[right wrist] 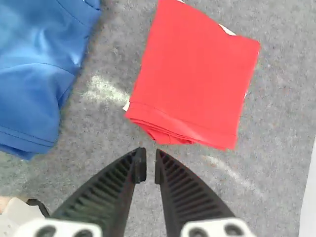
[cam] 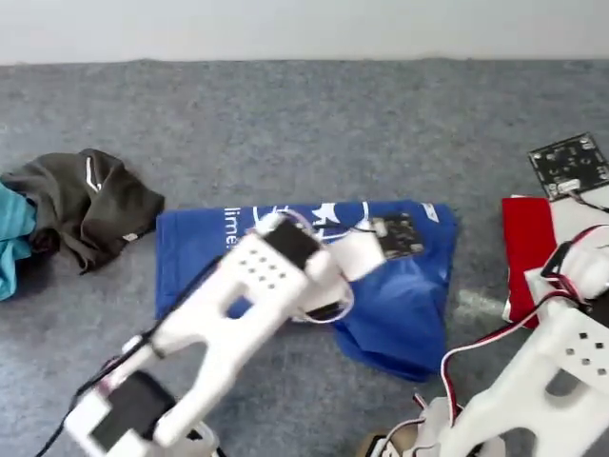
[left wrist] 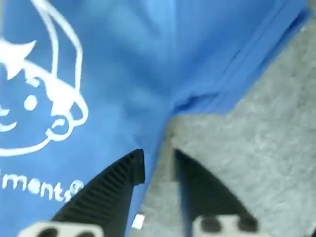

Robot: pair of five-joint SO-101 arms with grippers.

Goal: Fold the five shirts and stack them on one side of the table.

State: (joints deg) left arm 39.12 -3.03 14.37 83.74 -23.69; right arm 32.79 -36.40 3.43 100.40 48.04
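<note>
A grey felt-covered table (cam: 314, 105) holds a blue shirt (cam: 400, 295) with white print, spread partly folded at its middle. To the right of the blue shirt lies a red shirt (right wrist: 192, 84), folded into a neat square. Left of the blue shirt sits a crumpled dark shirt (cam: 90, 200), with a teal shirt (cam: 11, 238) beyond it. The left gripper (left wrist: 158, 165) is at the blue shirt's hem, jaws slightly parted, gripping nothing. The right gripper (right wrist: 146, 165) hangs over the near edge of the red shirt, clenched and empty.
</note>
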